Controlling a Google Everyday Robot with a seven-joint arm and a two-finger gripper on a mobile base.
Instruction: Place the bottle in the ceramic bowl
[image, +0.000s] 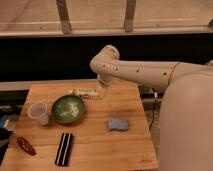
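Just behind the ceramic bowl (61, 114), the bottle; gripper (101, 92) hovers high above the table.

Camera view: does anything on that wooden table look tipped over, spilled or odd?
Only the small whitish plastic bottle with the white label: it lies on its side behind the round dark-green ceramic bowl, with the robot's gripper high above the table. Nothing looks spilled.

Robot lab: gripper (102, 92) high above wooden table (125, 147)

bottle (84, 93) label marks unreadable; hand (101, 92) high above the table.
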